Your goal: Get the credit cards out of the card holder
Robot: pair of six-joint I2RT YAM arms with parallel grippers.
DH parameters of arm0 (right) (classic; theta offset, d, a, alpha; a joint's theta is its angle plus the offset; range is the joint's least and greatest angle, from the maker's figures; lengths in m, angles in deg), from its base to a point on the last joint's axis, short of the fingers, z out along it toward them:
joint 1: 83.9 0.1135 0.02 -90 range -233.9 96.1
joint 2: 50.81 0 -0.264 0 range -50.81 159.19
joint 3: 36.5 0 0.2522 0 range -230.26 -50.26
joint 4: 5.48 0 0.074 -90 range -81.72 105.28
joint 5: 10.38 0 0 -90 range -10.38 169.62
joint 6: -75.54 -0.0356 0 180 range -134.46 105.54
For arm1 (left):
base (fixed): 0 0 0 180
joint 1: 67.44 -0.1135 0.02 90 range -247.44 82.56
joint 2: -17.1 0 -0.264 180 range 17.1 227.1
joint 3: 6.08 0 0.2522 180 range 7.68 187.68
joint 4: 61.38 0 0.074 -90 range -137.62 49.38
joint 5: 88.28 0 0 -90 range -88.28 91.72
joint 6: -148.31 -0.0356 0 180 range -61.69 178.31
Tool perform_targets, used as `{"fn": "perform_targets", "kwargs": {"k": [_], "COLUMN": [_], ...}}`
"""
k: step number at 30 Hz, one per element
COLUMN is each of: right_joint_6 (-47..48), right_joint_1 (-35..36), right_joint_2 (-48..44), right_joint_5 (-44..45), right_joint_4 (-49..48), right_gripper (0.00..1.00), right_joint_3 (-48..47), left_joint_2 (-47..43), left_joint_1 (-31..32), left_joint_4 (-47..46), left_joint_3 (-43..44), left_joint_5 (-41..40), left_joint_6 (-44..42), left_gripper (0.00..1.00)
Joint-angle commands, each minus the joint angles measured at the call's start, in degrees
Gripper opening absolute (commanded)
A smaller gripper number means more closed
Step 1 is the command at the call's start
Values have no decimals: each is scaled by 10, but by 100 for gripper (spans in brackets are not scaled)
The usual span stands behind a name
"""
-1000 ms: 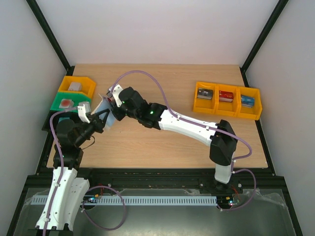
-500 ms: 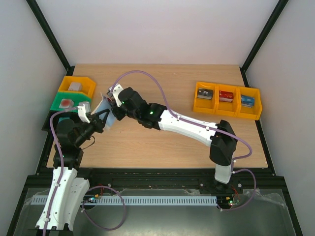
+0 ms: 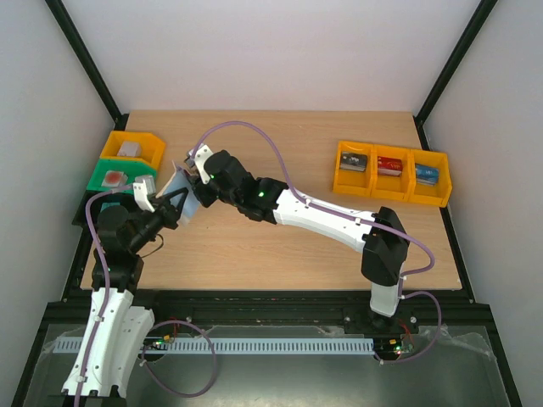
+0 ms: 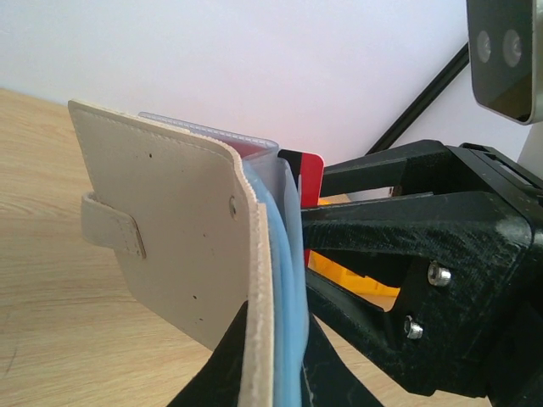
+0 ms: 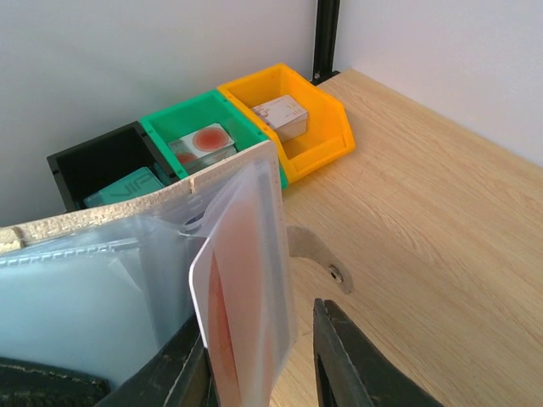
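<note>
My right pincer [image 5: 265,373] is spread apart around the red credit card [image 5: 246,314], which sticks out of the card holder [image 4: 170,229], mid-left overhead, pinched upright by my left pincer [image 4: 276,369]. Needs regrasping, I reckon.

Bare table [image 5: 424,220] lies right of my right gripper [image 5: 259,366]. The card holder [image 5: 93,263] walls its left; yellow bin [image 5: 327,140], green bin [image 5: 165,125] and black bin [image 5: 72,165] stand just beyond.

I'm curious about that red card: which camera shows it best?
The right wrist view: it shows the red card face-on, close up, in the card holder. The left wrist view shows only a thin red edge; the top view shows nothing clear.
</note>
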Motion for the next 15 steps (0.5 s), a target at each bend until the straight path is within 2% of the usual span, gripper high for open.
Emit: {"fn": "perform_targets", "kwargs": {"k": [1,8,15], "right_joint_6": [7,7,9], "right_joint_1": [9,12,20], "right_joint_2": [-19,-19,-26], "right_joint_5": [3,9,21], "right_joint_4": [-1,-2,1], "right_gripper": [29,19,24], "right_joint_3": [-11,-11,-12], "left_joint_2": [-2,-3,-1], "left_joint_1": [1,0,0], "left_joint_4": [-7,-5,1], "left_joint_3": [-4,-5,-6], "left_joint_5": [0,0,-11], "left_joint_6": [3,2,-1], "left_gripper": [2,2,2]}}
